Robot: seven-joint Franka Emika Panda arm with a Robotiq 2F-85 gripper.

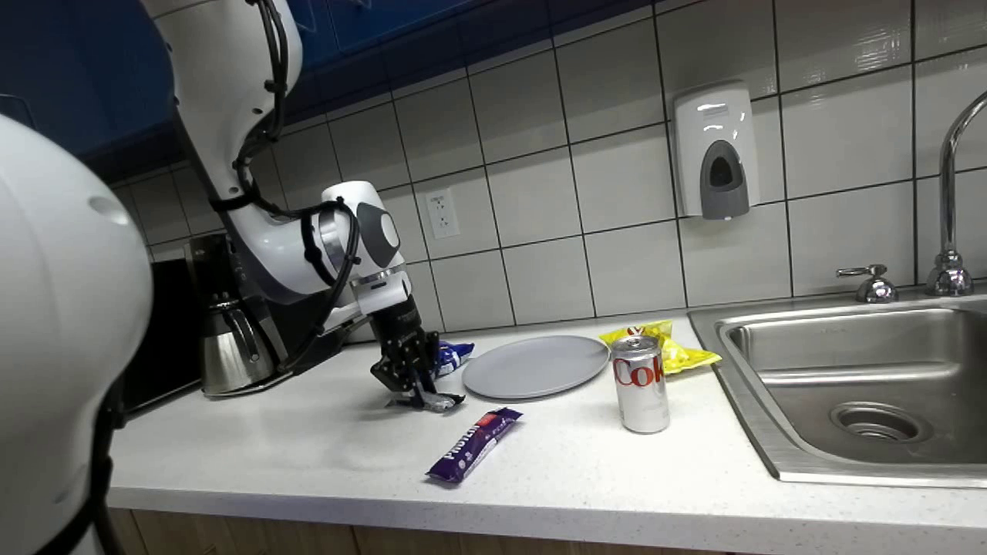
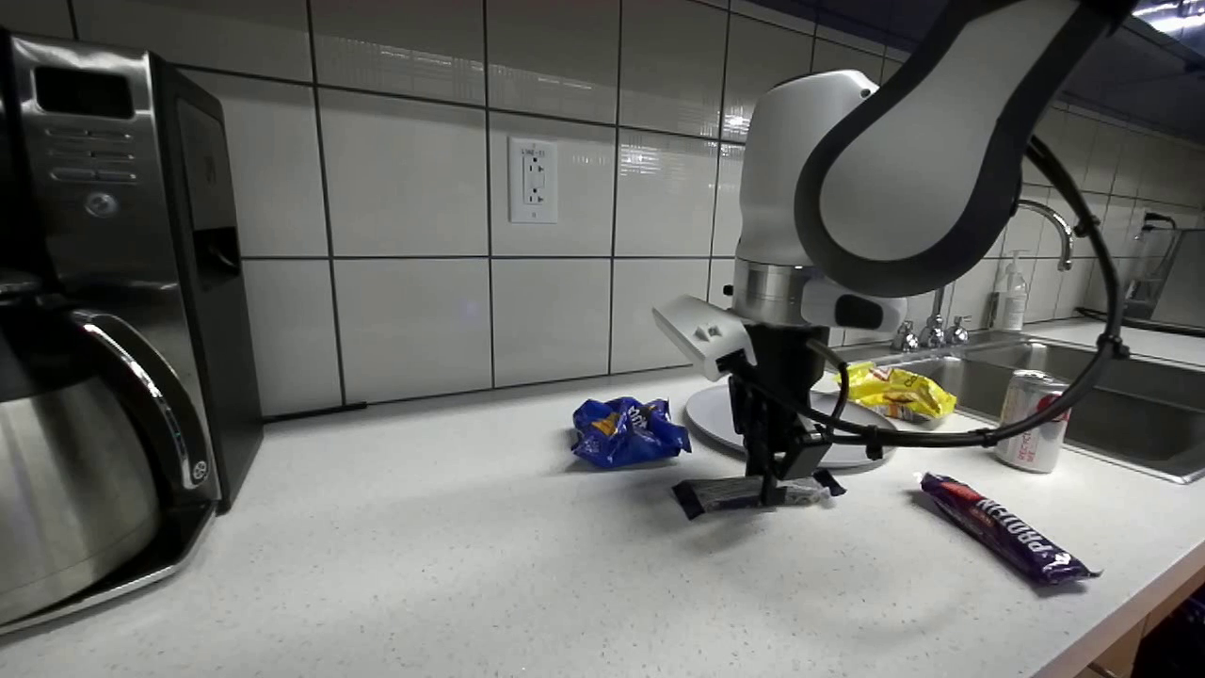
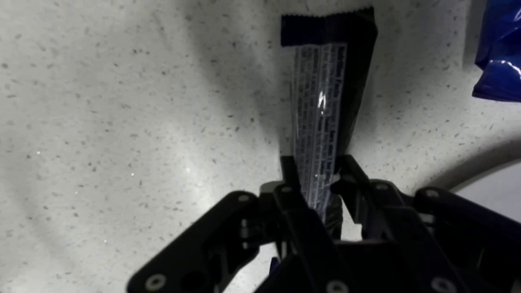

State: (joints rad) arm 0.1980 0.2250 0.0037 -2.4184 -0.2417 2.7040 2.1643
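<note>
Bar (image 3: 319, 101), dark-wrapped, printed side uppermost, on or just above the white counter (image 2: 424, 546); clasped between the jaws of the gripper (image 3: 316, 161). Nearby: crumpled blue packet (image 2: 629, 433), grey plate (image 1: 540, 366), purple protein bar (image 1: 474, 447); farther off, silver can (image 1: 641, 397) and yellow packet (image 2: 894, 391).

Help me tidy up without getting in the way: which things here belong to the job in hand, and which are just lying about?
In the job:
tool
dark bar, gripped by it

Apparently just lying about, untouched by the tool:
purple bar
blue bag
yellow bag
plate
can
coffee maker
</note>
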